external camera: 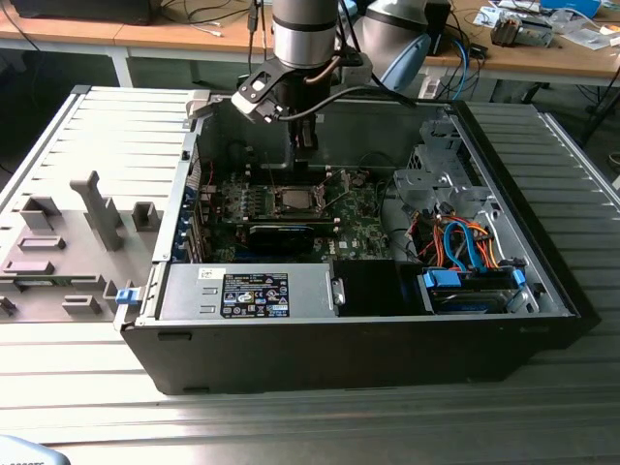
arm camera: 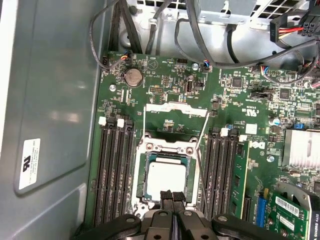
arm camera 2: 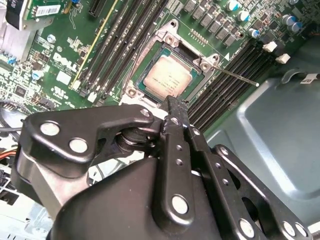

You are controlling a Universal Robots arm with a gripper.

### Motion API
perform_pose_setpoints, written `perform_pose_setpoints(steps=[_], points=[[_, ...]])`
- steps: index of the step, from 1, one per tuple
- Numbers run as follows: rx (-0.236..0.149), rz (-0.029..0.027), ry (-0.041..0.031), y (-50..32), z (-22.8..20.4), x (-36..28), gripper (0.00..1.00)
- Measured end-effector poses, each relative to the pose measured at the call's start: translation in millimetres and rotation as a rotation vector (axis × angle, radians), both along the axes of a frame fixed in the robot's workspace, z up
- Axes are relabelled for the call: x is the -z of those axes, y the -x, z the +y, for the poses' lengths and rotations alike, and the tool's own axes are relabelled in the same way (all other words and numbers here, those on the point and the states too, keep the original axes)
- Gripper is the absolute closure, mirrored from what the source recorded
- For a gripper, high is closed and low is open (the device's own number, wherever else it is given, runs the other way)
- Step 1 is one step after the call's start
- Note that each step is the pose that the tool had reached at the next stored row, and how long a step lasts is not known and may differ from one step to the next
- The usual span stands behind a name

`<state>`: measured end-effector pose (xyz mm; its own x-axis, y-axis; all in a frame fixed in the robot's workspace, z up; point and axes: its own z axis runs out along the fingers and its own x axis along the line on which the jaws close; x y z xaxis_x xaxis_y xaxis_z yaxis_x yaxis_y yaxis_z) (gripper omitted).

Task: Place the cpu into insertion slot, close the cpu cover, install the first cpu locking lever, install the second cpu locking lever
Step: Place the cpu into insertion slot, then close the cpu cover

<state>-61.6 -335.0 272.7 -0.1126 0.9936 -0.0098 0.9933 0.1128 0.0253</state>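
The cpu (arm camera: 167,177) (arm camera 2: 167,79), a dull silver square, lies flat in the insertion slot (arm camera: 141,165) (external camera: 294,201) on the green board. The cpu cover (arm camera: 175,107), a silver frame with a big window, stands flipped back from the slot's far edge. Two thin locking levers (arm camera: 143,125) (arm camera: 204,131) are raised on either side of the slot; one rod (arm camera 2: 235,76) sticks out sideways. My gripper (arm camera: 172,196) (arm camera 2: 172,103) (external camera: 303,160) is shut with nothing between its fingers. Its tips hover at the cpu's near edge, opposite the cover.
The open computer case (external camera: 542,291) lies on a ribbed table. A black labelled power-supply box (external camera: 254,294) and a long black expansion card (external camera: 281,232) sit in front of the slot. Memory slots (arm camera: 112,175) flank it. Cables and a drive cage (external camera: 465,242) fill the exterior view's right.
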Motion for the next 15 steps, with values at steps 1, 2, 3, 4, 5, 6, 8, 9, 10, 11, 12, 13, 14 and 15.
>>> perform_pose_setpoints(steps=[1, 2, 3, 4, 5, 6, 8, 9, 10, 11, 12, 13, 14, 15], points=[[0.0, 0.0001, 0.0002, 0.0, 0.0, -0.1, 0.89], [0.0, 0.0001, 0.0002, 0.0, 0.0, -0.2, 0.89], [0.0, 0.0001, 0.0002, 0.0, 0.0, -0.2, 0.89], [0.0, 0.0001, 0.0002, 0.0, 0.0, -0.3, 0.89], [0.0, 0.0001, 0.0002, 0.0, 0.0, -0.3, 0.89], [0.0, 0.0001, 0.0002, 0.0, 0.0, -0.3, 0.89], [0.0, 0.0001, 0.0002, 0.0, 0.0, -0.4, 0.89], [0.0, 0.0002, 0.0002, -0.1, 0.0, -0.4, 0.89], [0.0, 0.0002, 0.0002, -0.2, 0.0, -0.4, 0.89], [0.0, 0.0002, 0.0003, -0.3, 0.0, -0.4, 0.89], [0.0, 0.0002, 0.0002, -0.5, 0.0, -0.4, 0.89], [0.0, 0.0001, 0.0002, -1.3, -0.1, -0.4, 0.89], [0.0, 0.0002, 0.0003, -2.7, 0.0, -0.4, 0.89], [0.0, 0.0002, 0.0002, -4.1, 0.0, -0.4, 0.89]])
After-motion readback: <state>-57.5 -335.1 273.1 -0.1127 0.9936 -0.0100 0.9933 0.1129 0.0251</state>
